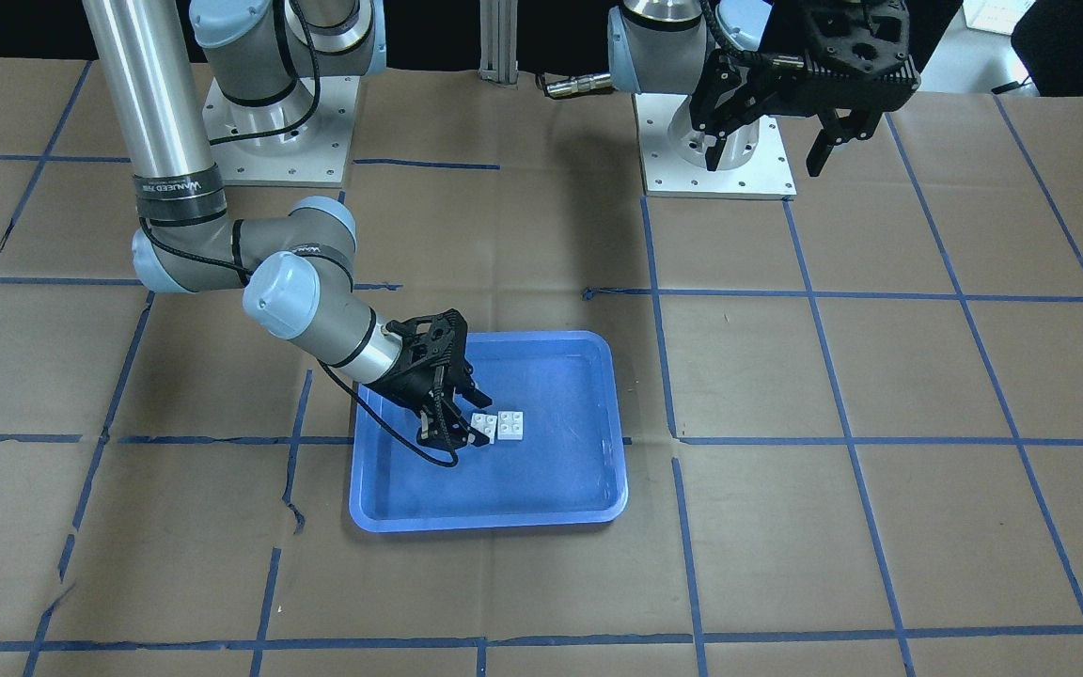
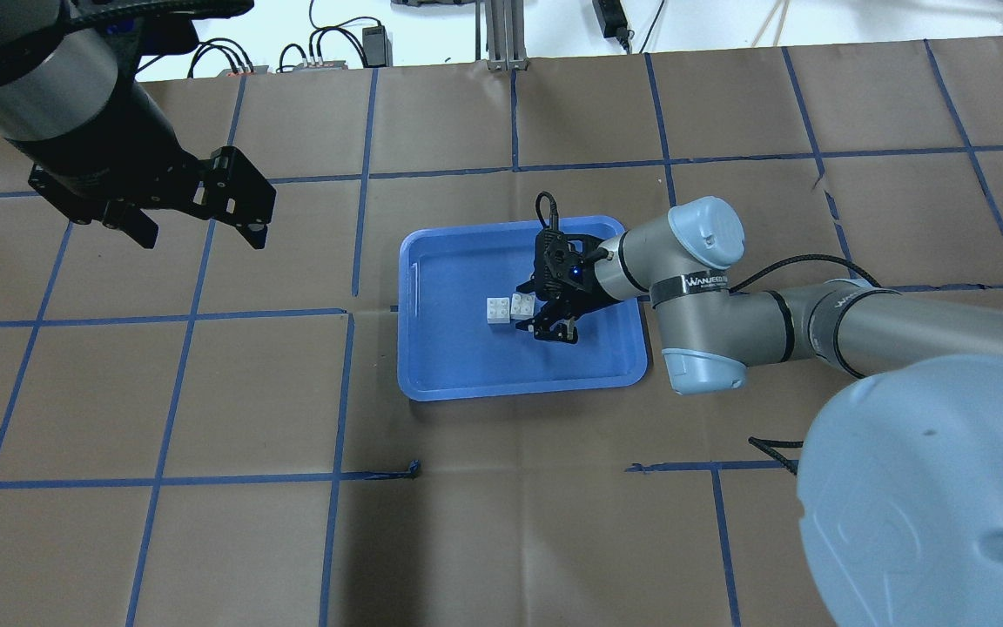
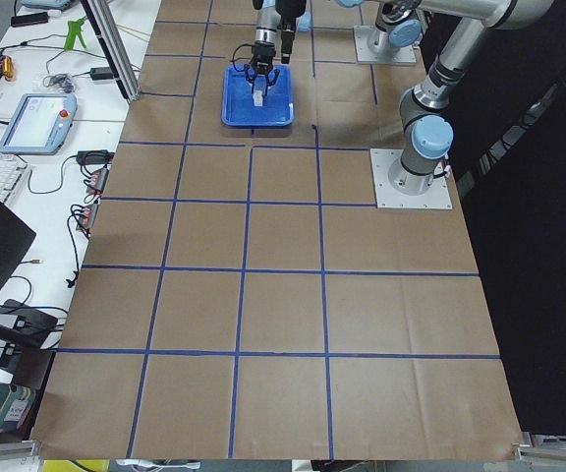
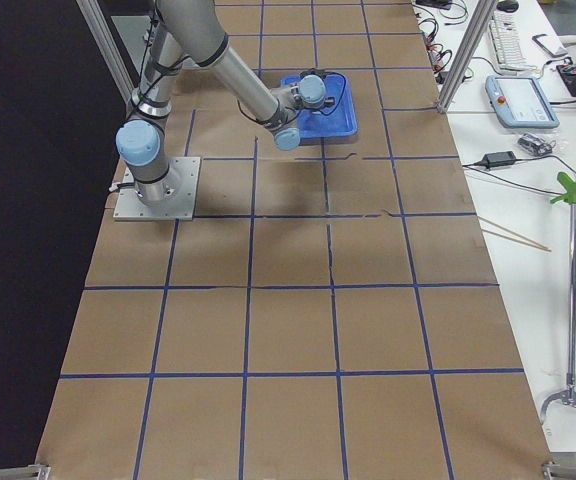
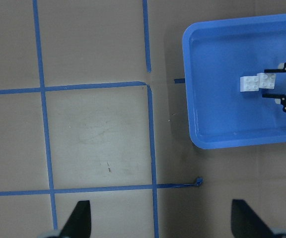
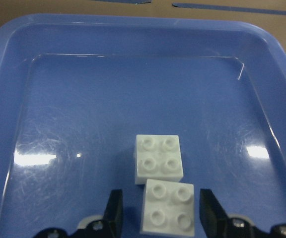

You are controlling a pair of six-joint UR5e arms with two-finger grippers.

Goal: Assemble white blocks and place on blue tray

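White blocks [image 6: 158, 159]: two small square bricks, four round studs each, side by side and touching, mid blue tray [image 1: 541, 480]. Right pincer [image 2: 535, 312]: spread, straddling one brick inside tray. Left pincer [image 2: 197, 231]: wide, above surface [image 1: 880, 376], well apart from tray.

glossy blue tray [image 6: 73, 124], smooth white blocks [image 6: 158, 158], likely plastic.

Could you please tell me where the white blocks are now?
In the overhead view, the white blocks lie side by side near the middle of the blue tray, one between the open jaws of the right gripper.
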